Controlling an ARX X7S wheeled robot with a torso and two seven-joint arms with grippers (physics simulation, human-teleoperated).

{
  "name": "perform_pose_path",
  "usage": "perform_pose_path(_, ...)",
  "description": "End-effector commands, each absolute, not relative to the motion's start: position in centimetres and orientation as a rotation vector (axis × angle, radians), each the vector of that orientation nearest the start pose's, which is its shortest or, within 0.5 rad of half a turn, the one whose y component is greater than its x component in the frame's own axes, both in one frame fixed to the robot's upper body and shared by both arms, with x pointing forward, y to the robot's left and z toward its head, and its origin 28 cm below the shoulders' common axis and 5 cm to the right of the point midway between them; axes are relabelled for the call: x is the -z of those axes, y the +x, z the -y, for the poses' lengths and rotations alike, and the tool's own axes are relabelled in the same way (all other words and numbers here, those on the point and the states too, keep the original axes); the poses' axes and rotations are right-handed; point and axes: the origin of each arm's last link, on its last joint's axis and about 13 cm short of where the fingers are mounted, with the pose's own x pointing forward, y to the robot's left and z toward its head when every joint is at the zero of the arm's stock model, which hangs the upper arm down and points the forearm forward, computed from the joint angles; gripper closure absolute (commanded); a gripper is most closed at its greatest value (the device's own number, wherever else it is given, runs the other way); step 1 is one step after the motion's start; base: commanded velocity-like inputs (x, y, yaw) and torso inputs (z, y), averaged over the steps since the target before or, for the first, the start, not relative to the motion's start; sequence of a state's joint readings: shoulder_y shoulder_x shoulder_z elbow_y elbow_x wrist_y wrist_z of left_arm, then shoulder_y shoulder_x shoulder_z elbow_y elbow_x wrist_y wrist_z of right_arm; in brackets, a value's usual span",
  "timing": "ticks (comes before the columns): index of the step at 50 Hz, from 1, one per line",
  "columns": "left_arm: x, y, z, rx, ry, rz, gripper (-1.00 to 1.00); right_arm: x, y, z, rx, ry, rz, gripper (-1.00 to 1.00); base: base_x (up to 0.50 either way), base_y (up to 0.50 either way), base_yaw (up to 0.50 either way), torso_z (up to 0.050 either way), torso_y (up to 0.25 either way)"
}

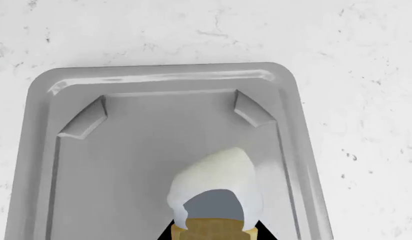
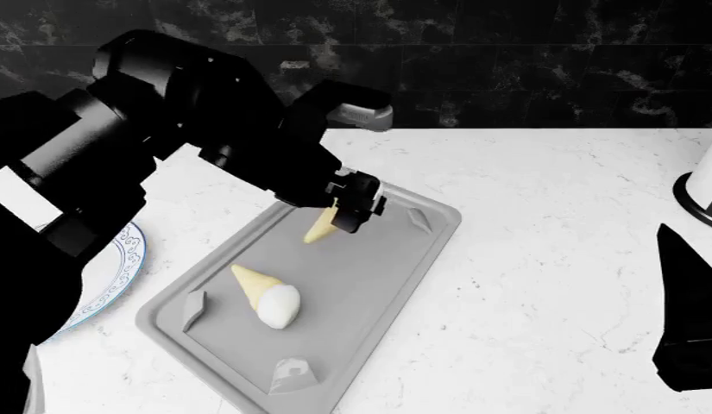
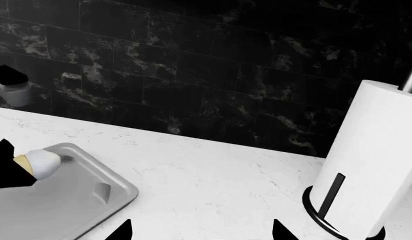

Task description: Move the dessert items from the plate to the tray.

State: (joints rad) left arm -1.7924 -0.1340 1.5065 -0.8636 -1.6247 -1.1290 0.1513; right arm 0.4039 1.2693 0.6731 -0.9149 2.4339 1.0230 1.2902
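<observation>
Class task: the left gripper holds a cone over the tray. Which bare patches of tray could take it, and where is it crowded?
The tray is bare along its right side and far end, beneath the held cone. The near-left middle is crowded by the lying ice-cream cone.

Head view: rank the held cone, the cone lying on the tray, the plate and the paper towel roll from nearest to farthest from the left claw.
1. Held cone, in the left claw, above the tray.
2. Lying cone, on the tray, nearer the robot.
3. Plate, at the tray's left.
4. Paper towel roll, far right edge.
</observation>
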Motion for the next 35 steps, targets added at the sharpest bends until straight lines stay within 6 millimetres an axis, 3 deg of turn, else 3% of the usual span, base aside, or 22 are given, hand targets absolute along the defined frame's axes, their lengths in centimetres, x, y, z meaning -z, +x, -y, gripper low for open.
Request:
perform_pose_path(1, -29.2, 37.4, -15.7, 0.666, 0.214, -0.913, 1.0, -29.8, 8.0, 17.7, 0.022, -0.186, -0.058, -1.0, 0.0, 0.0, 0.0, 0.0, 0.0)
perform_pose_path(35, -27.2, 38.3, -15.8, 0.665, 0.218, -0.942, 1.0, -29.6, 8.1, 17.7, 0.026, -0.184, -0.065, -1.0, 0.0, 0.0, 0.0, 0.0, 0.0)
